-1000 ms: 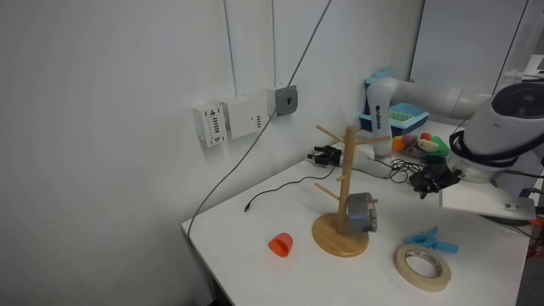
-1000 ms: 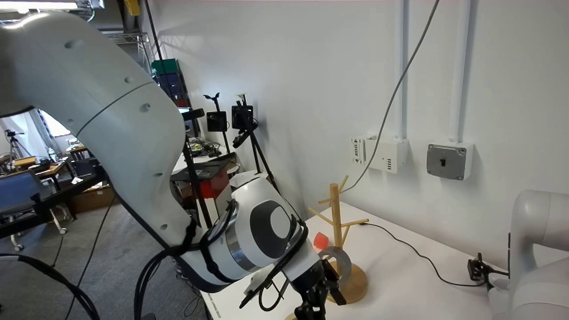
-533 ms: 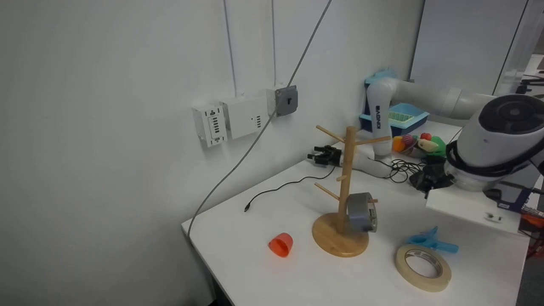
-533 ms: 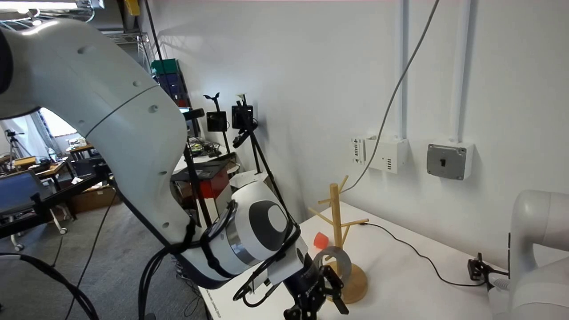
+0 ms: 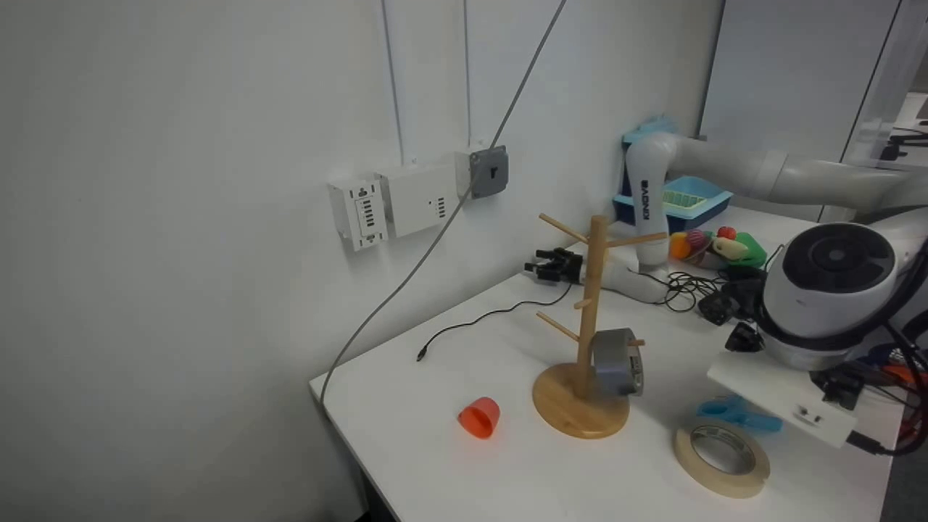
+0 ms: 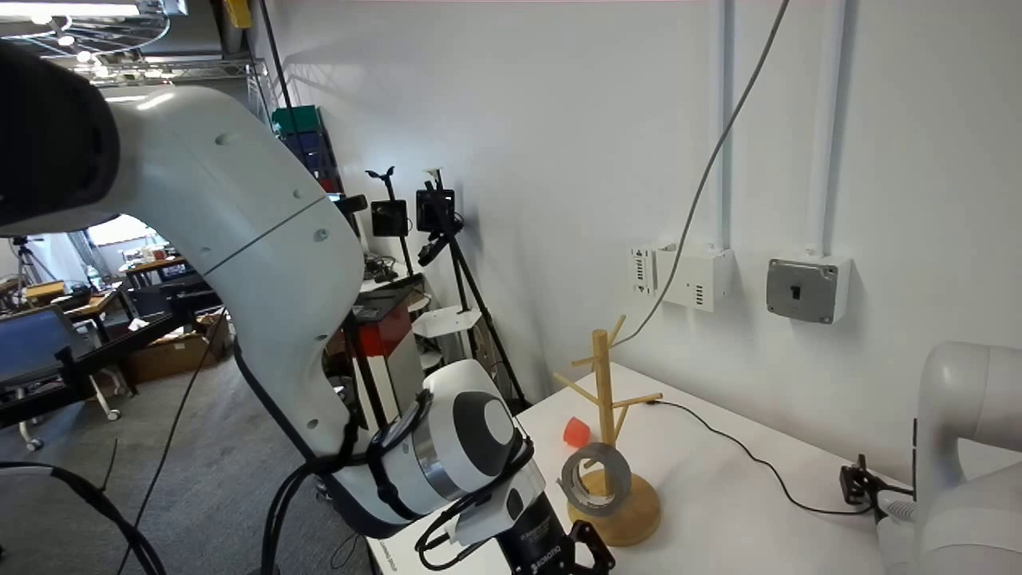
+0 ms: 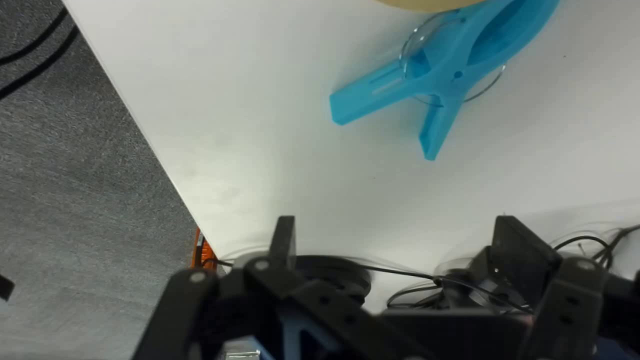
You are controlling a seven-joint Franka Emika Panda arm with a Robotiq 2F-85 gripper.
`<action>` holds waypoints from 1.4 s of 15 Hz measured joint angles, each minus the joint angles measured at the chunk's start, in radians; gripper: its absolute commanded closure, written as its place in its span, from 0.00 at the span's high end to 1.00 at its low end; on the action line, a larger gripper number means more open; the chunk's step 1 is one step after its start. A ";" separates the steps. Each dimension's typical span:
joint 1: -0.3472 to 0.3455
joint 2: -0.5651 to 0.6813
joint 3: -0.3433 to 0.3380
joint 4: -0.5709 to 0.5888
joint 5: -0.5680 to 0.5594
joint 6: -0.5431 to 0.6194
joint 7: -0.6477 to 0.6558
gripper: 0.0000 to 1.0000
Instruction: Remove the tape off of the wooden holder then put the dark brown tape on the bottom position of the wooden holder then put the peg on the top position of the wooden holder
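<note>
Since the beige tape (image 5: 725,484) lies flat on the bench (image 7: 300,175) and the dark brown tape (image 5: 610,362) hangs on a low arm of the wooden holder (image 5: 589,315), the step in hand is likely fetching the peg (image 7: 445,80). Its jaws parted and nothing between them, the tool (image 7: 397,240) would next need to line up over the peg, descend and squeeze, then carry it to an upper arm. Light blue plastic with two splayed legs, the peg rests on the bench just beside the beige tape, whether touching I cannot tell; the wrist view crops its other end.
</note>
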 measured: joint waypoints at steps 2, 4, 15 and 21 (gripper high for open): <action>-0.009 0.029 0.007 0.011 0.000 0.000 0.021 1.00; -0.022 0.056 0.016 0.027 0.003 0.004 0.025 1.00; -0.107 0.181 0.067 0.117 0.130 0.182 0.009 1.00; -0.151 0.219 0.088 0.154 0.158 0.214 -0.008 0.61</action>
